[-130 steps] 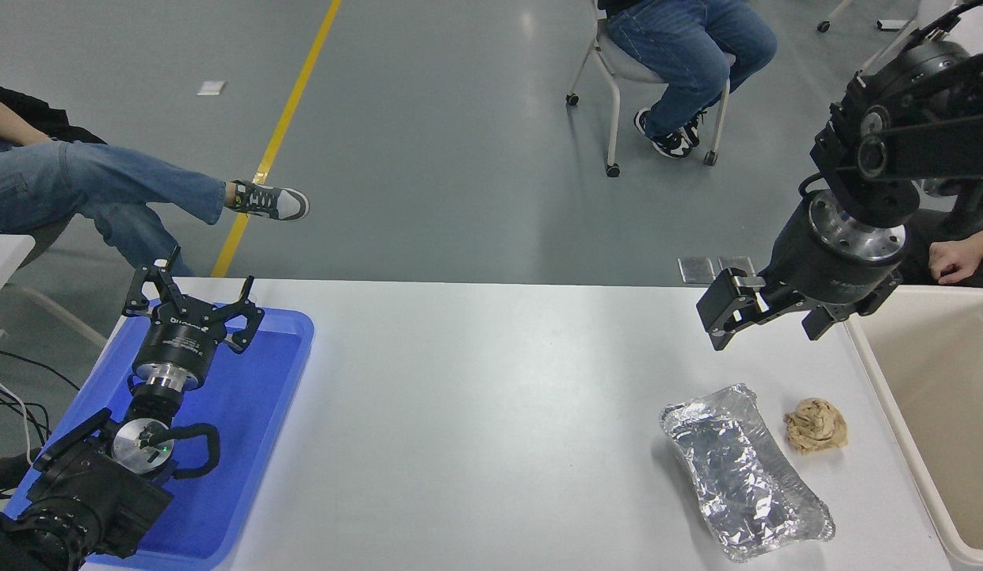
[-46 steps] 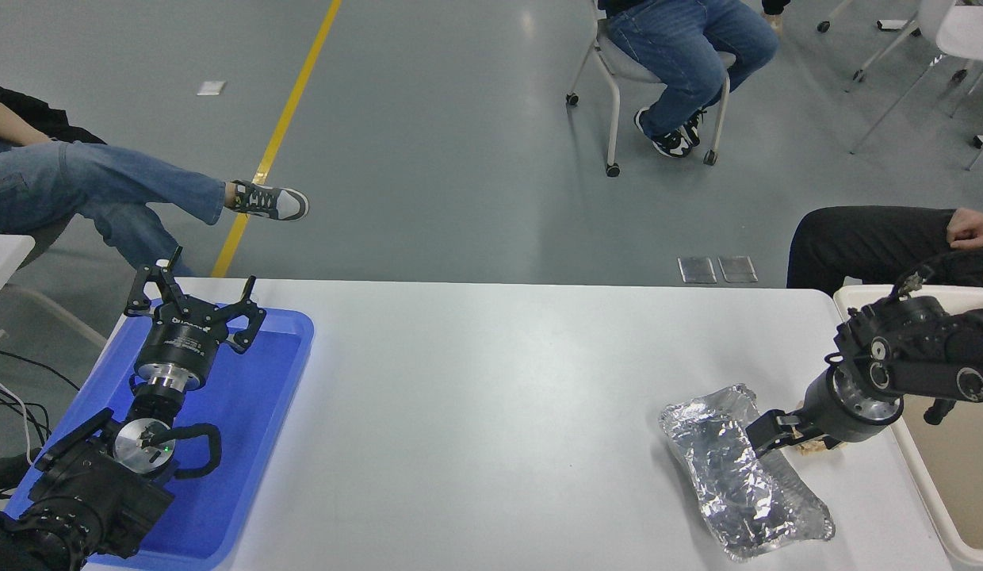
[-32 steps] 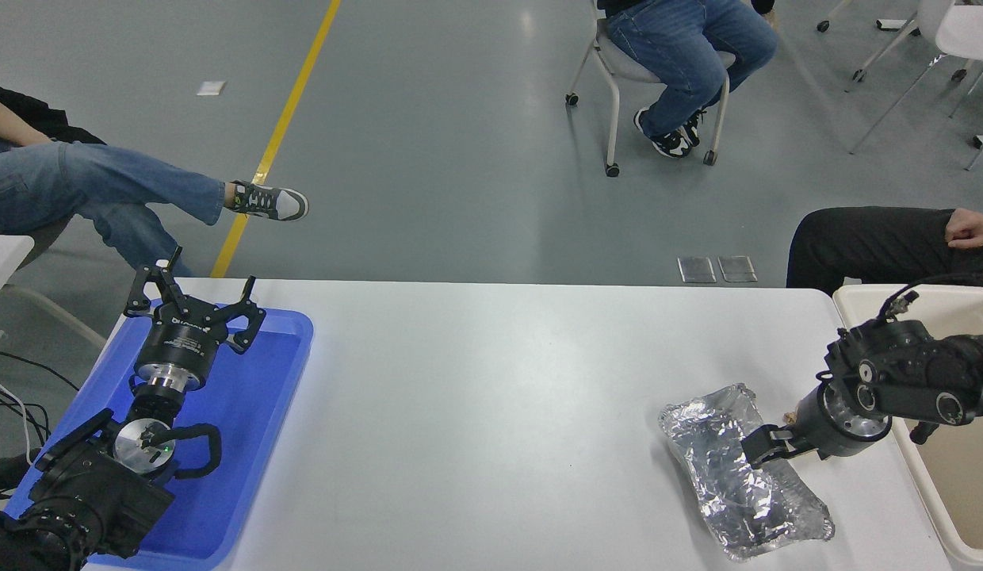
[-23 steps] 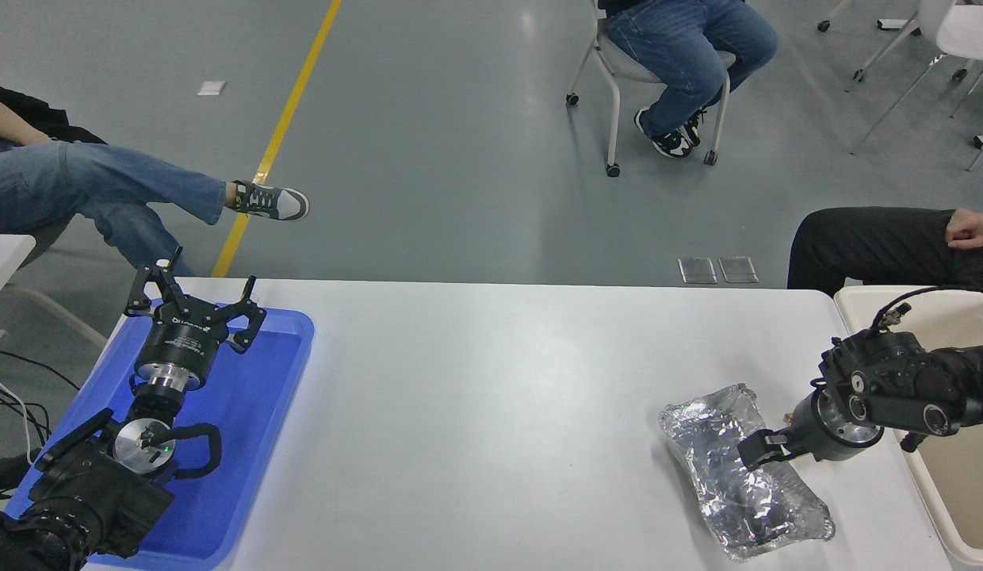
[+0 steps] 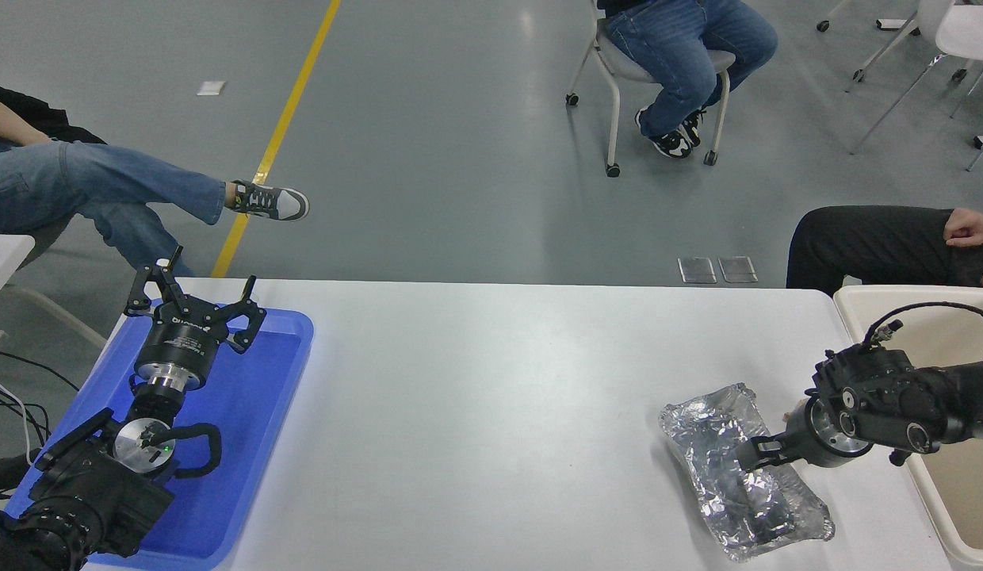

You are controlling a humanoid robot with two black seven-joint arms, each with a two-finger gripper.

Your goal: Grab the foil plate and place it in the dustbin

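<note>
Foil plate (image 5: 743, 472) lies flat on the counter (image 5: 491, 396) at its near right, long axis running from far left to near right, crinkled rim up. Right gripper (image 5: 751, 457) reaches in from the right edge, low over the plate's right rim about midway along it; fingers look close together at the rim, but I cannot tell whether they are parted or already pinching foil. Dustbin (image 5: 856, 301) stands just past the counter's right end, close beside the arm. Left gripper (image 5: 192, 305) parked over the blue tray (image 5: 285, 381) at near left, fingers spread apart. Judgement: step in hand is the grasp on the rim, lift not yet begun. To do it well: take the rim with one finger inside the plate and one outside, bite deep enough that thin foil does not tear or slide out, close gently since foil crushes easily. Lift straight up before swinging right, as a one-sided hold will let the far end droop and drag. Carry high enough to clear the dustbin's rim; release only when the plate hangs above the opening. A person's hand (image 5: 967, 230) rests beyond the dustbin, close to the path.
</note>
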